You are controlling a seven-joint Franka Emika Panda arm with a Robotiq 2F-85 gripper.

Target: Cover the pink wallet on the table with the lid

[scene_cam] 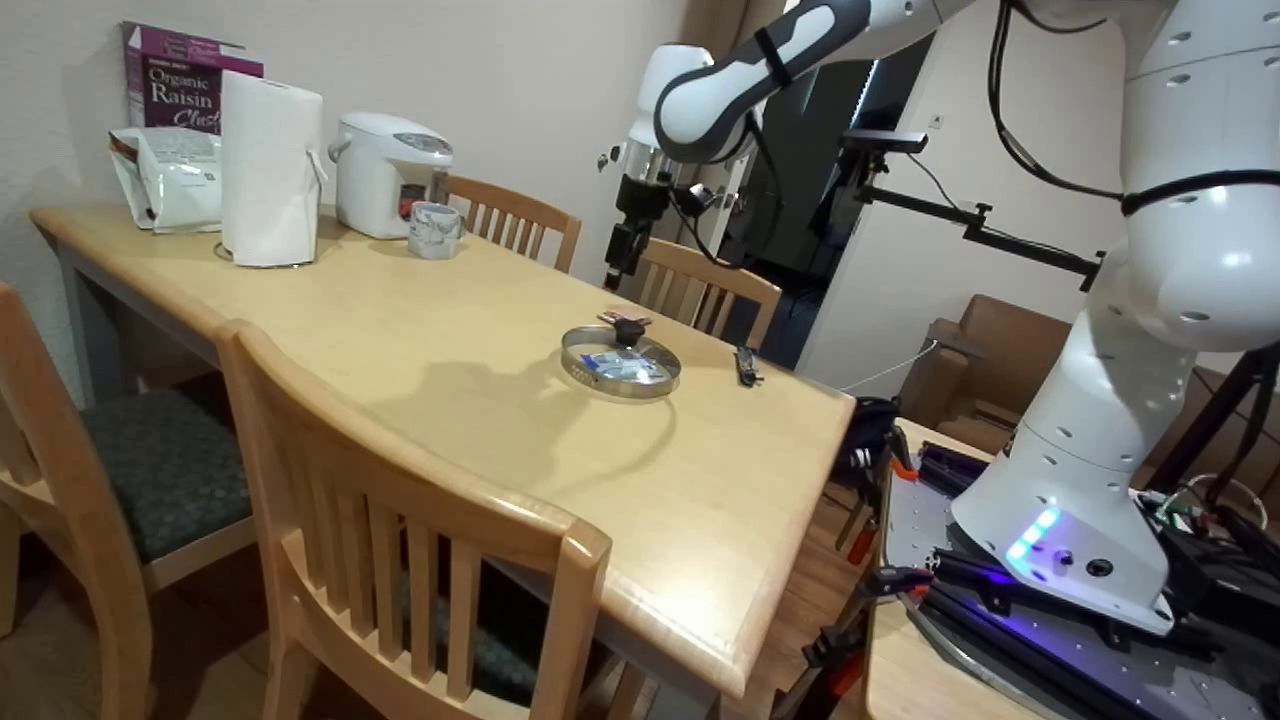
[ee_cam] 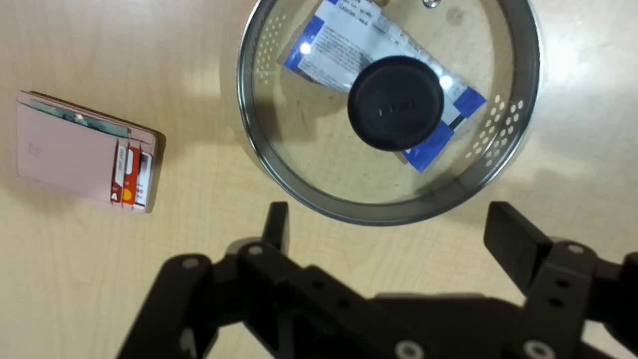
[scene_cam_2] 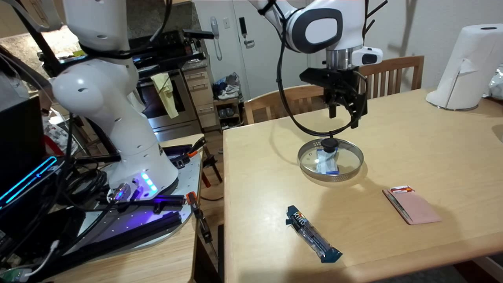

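The pink wallet (ee_cam: 65, 149) lies flat and uncovered on the table (scene_cam: 450, 330), cards poking from its edge; an exterior view also shows the wallet (scene_cam_2: 414, 206). Apart from it rests the lid (scene_cam_2: 347, 159), round glass with a metal rim and a black knob (ee_cam: 396, 102) on top. Under the glass is a blue-and-white packet (ee_cam: 334, 55). My gripper (scene_cam_2: 344, 118) hangs above the lid area, pointing down. In the wrist view, the fingers of the gripper (ee_cam: 389, 219) are spread wide beside the near rim, with nothing gripped between them.
A dark KIND bar (scene_cam_2: 314, 236) lies on the table near the wallet and lid. Farther along stand a paper towel roll (scene_cam: 270, 170), a water boiler (scene_cam: 385, 175) and a cup (scene_cam: 435, 230). Wooden chairs (scene_cam: 400, 480) line the table's sides.
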